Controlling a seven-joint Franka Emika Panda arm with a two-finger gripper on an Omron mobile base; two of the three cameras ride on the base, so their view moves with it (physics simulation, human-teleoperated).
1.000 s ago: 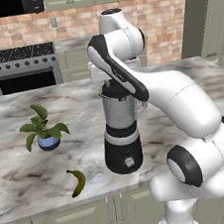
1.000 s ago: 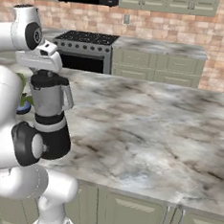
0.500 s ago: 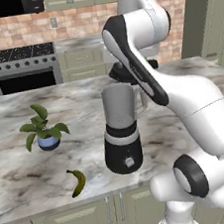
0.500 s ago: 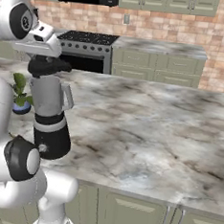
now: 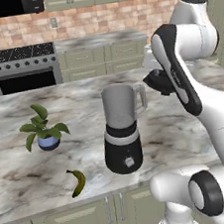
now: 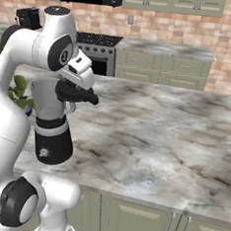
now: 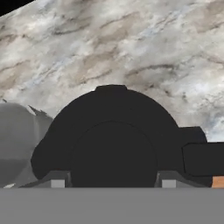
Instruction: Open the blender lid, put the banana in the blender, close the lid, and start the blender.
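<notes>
The blender (image 5: 122, 132) stands on the marble island, its clear grey jar open at the top; it also shows as the blender (image 6: 51, 126). My gripper (image 5: 161, 83) hangs just right of the jar's rim, shut on the blender lid (image 5: 156, 80), a black domed cap. The gripper (image 6: 78, 95) and the lid (image 6: 82, 94) sit beside the jar. In the hand view the lid (image 7: 113, 140) spans between the gripper (image 7: 113, 181) fingertips, above bare counter, with the jar's rim (image 7: 17, 140) at left. The banana (image 5: 77, 182) lies near the front edge, left of the blender.
A small potted plant (image 5: 42, 129) stands left of the blender, also seen as the plant (image 6: 18, 93). A stove (image 5: 22, 68) and cabinets line the back wall. The marble counter (image 6: 160, 136) stretches wide to the right of the blender.
The arm has lifted the lid off the jar and swung it up and to the right of the blender. The jar now stands open. Banana and plant have not moved.
</notes>
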